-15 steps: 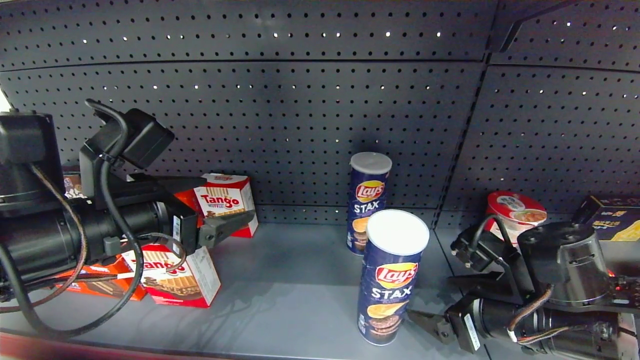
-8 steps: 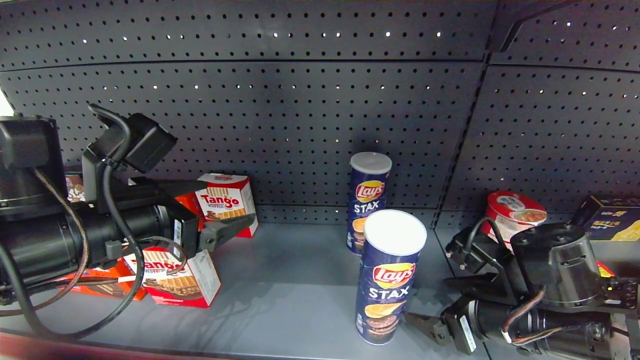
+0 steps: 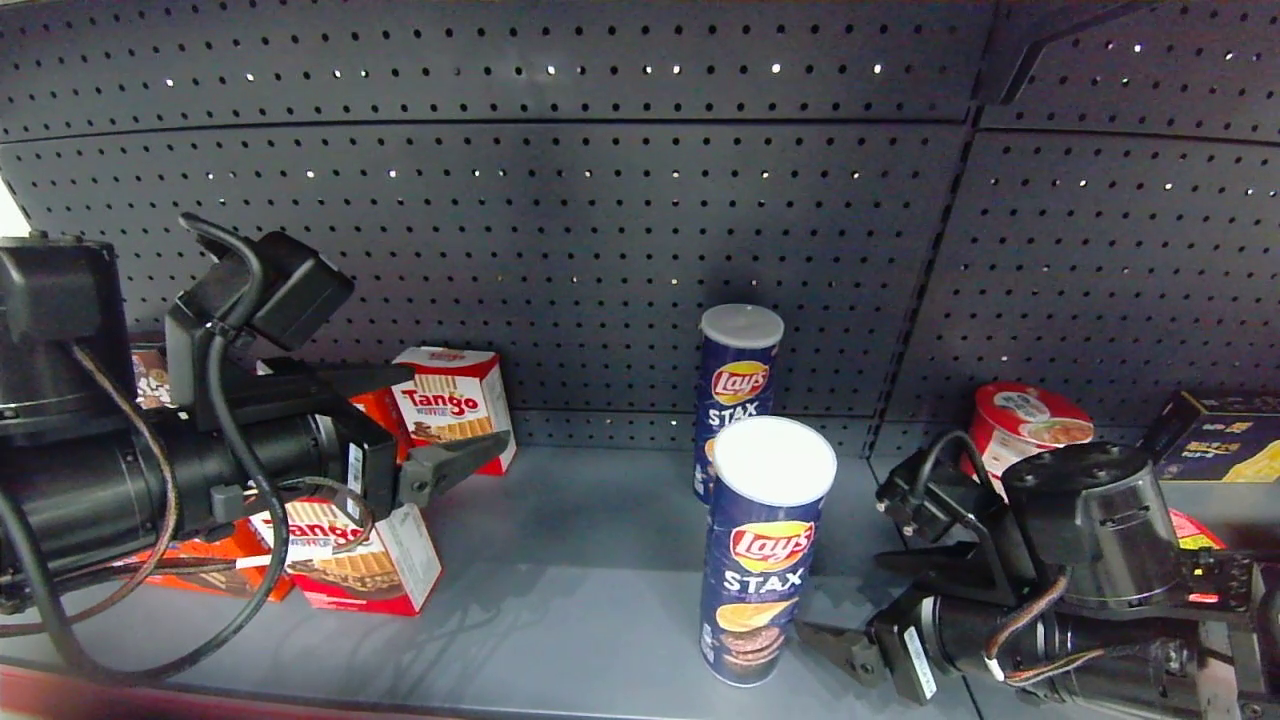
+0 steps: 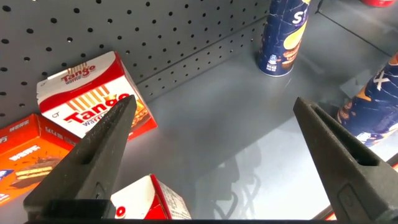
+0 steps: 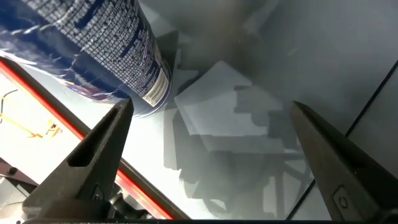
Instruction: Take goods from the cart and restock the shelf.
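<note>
Quick rundown for you. The front chips can (image 3: 765, 555) is standing upright on the shelf (image 3: 580, 580), near the front edge, and the back chips can (image 3: 735, 390) sits right at its 12 o'clock, up against the pegboard wall (image 3: 600, 230).

Your right gripper (image 5: 211, 106) is down low at the front can's 3 o'clock, jaws spread wide with nothing in them. One finger is just beside the can's base, but I honestly can't tell if it's touching.

Your left gripper (image 4: 214, 112) hangs over at the 9 o'clock side of the shelf, also spread wide and holding nothing, well apart from both cans. Under and around it are the wafer boxes: one upright box (image 3: 455, 400) back by the wall, another box (image 3: 360, 565) nearer the front, and an orange box (image 3: 200, 565) lying flat just at that one's 9 o'clock.

Over at the back can's 3 o'clock, past the shelf divider, there's a noodle cup (image 3: 1030, 420) and a dark box (image 3: 1225, 435) further out.
</note>
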Tool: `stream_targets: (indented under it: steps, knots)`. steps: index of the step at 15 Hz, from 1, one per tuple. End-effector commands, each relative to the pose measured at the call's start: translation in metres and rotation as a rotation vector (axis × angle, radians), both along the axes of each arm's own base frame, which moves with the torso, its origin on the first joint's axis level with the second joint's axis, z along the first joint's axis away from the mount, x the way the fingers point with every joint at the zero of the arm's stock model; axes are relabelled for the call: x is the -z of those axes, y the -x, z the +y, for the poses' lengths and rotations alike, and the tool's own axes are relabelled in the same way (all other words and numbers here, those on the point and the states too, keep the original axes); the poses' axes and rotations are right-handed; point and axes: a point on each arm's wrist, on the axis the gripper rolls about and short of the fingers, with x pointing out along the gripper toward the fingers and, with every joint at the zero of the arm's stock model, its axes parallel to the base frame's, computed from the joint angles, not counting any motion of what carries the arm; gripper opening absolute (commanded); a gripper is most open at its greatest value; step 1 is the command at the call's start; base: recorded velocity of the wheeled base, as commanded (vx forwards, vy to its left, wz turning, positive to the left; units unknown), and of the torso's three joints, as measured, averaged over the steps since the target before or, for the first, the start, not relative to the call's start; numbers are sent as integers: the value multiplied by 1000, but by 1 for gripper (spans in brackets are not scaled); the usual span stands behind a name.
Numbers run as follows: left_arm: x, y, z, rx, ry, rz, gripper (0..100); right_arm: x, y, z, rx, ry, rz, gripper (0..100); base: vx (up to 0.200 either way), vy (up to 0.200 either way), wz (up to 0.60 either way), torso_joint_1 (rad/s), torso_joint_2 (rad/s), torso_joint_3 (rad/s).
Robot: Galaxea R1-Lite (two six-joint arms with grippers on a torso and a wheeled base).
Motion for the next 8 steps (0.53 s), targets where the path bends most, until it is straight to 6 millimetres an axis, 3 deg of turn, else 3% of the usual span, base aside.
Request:
stream_targets:
  steps: [1, 8]
  knots:
    - [0, 0, 0, 2, 0, 1, 100, 0, 0, 1, -4, 0, 1, 100, 0, 0, 0, 0, 0, 0]
    - [1, 0, 0, 2, 0, 2, 100, 1, 0, 1, -4, 2, 3, 100, 0, 0, 0, 0, 0, 0]
